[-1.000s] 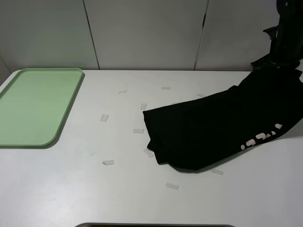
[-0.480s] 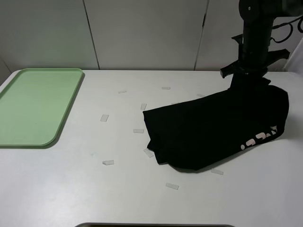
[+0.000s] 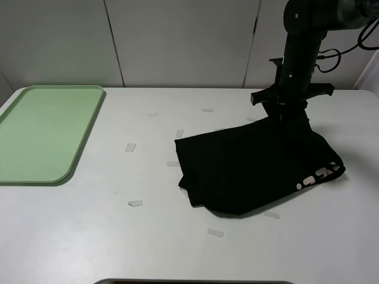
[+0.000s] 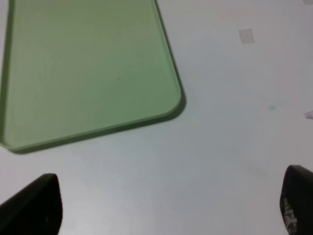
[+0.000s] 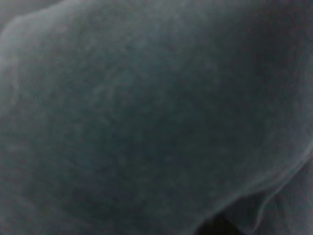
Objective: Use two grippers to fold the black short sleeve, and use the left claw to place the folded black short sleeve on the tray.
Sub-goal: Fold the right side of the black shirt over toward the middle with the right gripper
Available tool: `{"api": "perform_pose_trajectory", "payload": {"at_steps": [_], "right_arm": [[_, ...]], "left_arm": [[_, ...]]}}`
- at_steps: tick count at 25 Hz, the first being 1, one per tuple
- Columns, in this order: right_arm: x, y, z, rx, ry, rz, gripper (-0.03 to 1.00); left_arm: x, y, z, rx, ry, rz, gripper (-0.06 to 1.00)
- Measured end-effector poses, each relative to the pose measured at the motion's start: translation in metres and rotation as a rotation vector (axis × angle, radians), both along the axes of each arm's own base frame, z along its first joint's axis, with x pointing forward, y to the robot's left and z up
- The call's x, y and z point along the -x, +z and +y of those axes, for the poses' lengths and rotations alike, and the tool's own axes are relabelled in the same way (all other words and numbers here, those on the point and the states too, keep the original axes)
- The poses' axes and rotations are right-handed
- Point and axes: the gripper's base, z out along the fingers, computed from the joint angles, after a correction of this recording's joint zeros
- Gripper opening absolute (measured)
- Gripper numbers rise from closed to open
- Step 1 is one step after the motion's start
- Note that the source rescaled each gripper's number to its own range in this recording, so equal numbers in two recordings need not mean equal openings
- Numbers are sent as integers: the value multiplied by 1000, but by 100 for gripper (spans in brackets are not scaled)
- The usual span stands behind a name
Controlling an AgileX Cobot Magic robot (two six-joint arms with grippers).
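**Shirt on worktop, right jaws engaged**

The black short sleeve [image 3: 249, 165] lies bunched on the worktop [image 3: 118, 236], toward its right edge. The right gripper [image 3: 283, 115] has its jaws clamped on the shirt's far edge. The left gripper [image 4: 165, 205] has its jaws wide apart and empty, near the tray [image 3: 47, 130] at the far left corner.

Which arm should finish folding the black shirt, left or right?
Probably the right. The right gripper is shut on the black shirt at its far edge, holding it up, while the open left gripper hangs beside the green tray, away from the cloth.
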Motion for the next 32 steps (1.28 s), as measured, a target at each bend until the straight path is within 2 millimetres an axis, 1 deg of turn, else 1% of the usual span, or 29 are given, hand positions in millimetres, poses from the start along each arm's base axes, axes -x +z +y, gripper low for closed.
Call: {"api": "perform_pose_trajectory", "payload": {"at_steps": [4, 5, 6, 7, 8, 11, 12, 13, 16, 18, 21, 25, 27, 29, 32], "right_arm": [[2, 0, 9, -36, 28, 11, 6], [3, 0, 12, -52, 44, 16, 9], [4, 0, 15, -67, 61, 20, 16], [5, 0, 18, -90, 72, 27, 24], [6, 0, 22, -115, 90, 34, 36], [8, 0, 30, -202, 102, 51, 80], [8, 1, 32, -228, 100, 56, 88], [9, 1, 34, -249, 106, 58, 93], [10, 2, 39, -300, 83, 67, 99], [10, 2, 40, -312, 78, 69, 100], [7, 7, 41, -321, 139, 48, 100], [-2, 26, 51, -337, 330, -38, 100], [-6, 36, 55, -337, 399, -82, 100], [-11, 44, 56, -308, 438, -120, 100], [-17, 53, 50, -219, 473, -162, 100]], "left_arm": [[0, 0, 0, 0, 0, 0, 88], [0, 0, 0, -1, 1, 0, 88], [0, 0, 0, -1, 1, 0, 88], [0, 0, 0, -3, 2, -1, 88], [0, 0, 0, -5, 3, -1, 88], [0, 0, 1, -9, 6, -2, 88], [0, 0, 1, -13, 9, -3, 88], [0, 0, 2, -18, 12, -4, 88], [0, 0, 2, -24, 16, -6, 88], [0, 0, 3, -25, 17, -6, 88], [0, 0, 3, -25, 17, -6, 88], [0, 0, 3, -25, 17, -6, 88], [0, 0, 3, -26, 17, -6, 88], [0, 0, 3, -28, 18, -6, 88], [0, 0, 3, -28, 18, -6, 88]]}}
